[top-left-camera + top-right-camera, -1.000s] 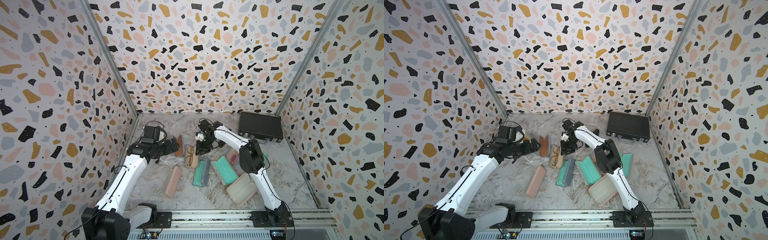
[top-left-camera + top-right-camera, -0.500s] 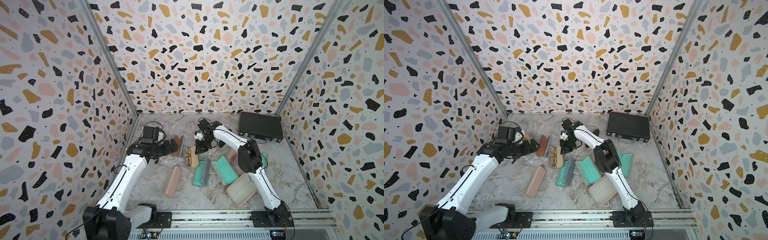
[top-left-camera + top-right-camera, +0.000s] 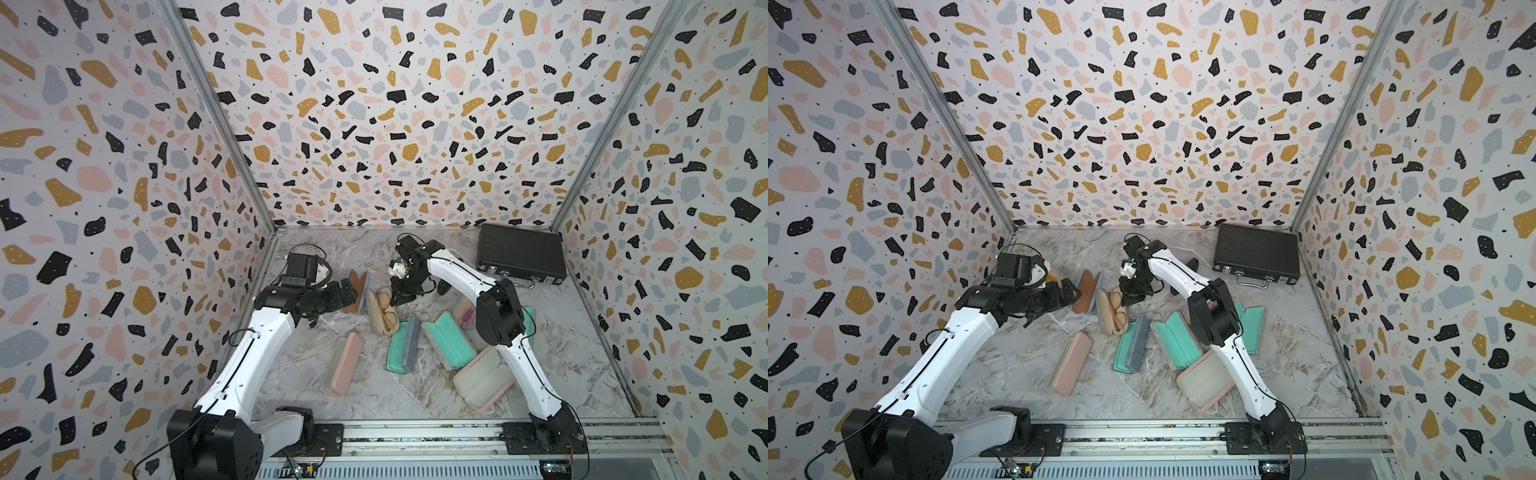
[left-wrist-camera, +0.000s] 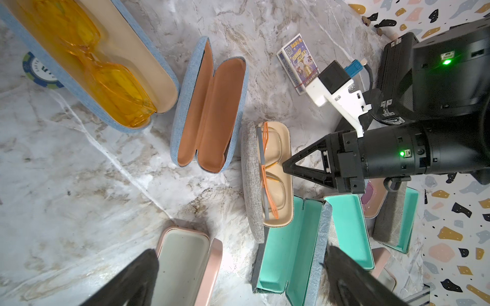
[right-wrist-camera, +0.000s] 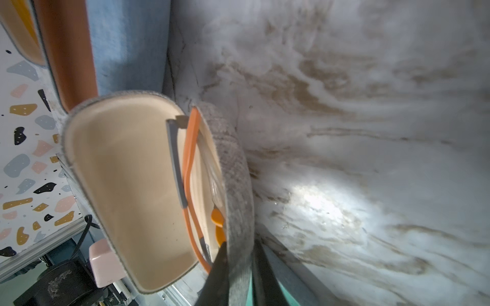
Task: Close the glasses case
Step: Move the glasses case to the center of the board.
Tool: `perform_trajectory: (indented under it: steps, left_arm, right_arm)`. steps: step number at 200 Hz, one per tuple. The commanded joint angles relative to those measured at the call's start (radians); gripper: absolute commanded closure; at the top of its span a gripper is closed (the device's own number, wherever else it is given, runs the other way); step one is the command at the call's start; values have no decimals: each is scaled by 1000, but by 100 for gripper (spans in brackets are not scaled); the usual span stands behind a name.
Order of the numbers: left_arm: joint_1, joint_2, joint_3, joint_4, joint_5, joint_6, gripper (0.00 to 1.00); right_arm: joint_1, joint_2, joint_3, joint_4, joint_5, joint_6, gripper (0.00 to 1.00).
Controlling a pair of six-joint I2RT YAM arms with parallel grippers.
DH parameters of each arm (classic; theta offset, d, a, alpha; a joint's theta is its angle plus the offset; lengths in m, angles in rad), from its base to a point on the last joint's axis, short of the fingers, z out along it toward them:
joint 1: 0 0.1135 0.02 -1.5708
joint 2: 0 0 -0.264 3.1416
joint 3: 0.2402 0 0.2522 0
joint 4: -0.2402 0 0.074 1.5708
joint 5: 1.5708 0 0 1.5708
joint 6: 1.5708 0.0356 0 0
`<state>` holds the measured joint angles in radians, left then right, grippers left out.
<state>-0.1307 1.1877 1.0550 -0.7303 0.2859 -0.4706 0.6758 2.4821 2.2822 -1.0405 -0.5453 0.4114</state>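
Pinching the long wall of the grey glasses case (image 5: 127,185) with the right fingers (image 5: 217,275): one inside, one outside, clamped on the fabric rim. Open on the counter (image 5: 371,132), lid tilted up just across from the grip. Tucked right by the inner finger: orange-framed glasses (image 5: 189,159), resting in the gripped half. Just past the lid, an open blue case (image 4: 209,111) with brown lining. Beyond that, hovering with the left fingers (image 4: 138,278) spread wide, grasping nothing. Farthest off, well behind the right fingers, a black briefcase (image 3: 519,253) near the corner.
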Motion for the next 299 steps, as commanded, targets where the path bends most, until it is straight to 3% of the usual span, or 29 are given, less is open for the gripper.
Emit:
perform_trajectory:
  steps: [1, 178, 266, 299]
  left_arm:
    - [8, 10, 1, 30, 16, 15, 1]
    - [8, 122, 38, 69, 81, -4, 2]
    - [8, 182, 66, 90, 131, -19, 4]
    - [6, 208, 87, 101, 175, -39, 16]
  right_arm:
    - [-20, -14, 46, -24, -1, 11, 84]
    - [-182, -38, -7, -11, 28, 1, 84]
    - [-190, -60, -34, -10, 28, -6, 64]
    - [-194, -139, -68, -14, 49, -11, 54]
